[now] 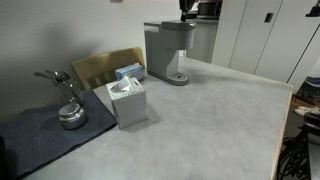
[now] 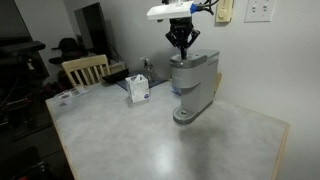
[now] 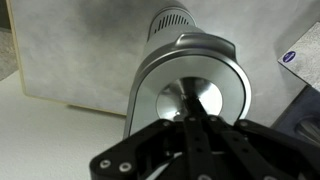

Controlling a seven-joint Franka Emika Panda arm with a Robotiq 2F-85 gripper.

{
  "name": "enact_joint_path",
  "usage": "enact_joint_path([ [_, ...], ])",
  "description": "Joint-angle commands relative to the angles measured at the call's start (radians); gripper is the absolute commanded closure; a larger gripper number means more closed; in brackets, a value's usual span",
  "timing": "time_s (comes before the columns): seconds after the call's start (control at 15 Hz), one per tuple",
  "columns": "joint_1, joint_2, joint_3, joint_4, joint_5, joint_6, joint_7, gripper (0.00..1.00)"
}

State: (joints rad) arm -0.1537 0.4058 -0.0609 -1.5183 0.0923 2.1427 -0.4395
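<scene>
table [image 2: 130, 140] bears the coffee maker [image 2: 195, 85] toward its far side, tissue box [image 2: 139, 89] left of it; gripper [image 2: 181, 45], pinched together and empty, hangs just over the lid [image 3: 190, 85]; pressing off-centre could skid off that slick top

The gripper [image 1: 186, 11] hangs right over the grey coffee maker [image 1: 166, 52], near a tissue box [image 1: 128, 101].
</scene>
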Motion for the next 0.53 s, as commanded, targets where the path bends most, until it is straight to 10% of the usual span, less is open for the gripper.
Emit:
enact_joint_path([
  [0.0, -0.027, 0.021, 0.014, -0.040, -0.002, -0.016, -0.015, 1.00],
  [0.47, -0.028, 0.014, 0.016, -0.008, 0.005, -0.023, -0.012, 1.00],
])
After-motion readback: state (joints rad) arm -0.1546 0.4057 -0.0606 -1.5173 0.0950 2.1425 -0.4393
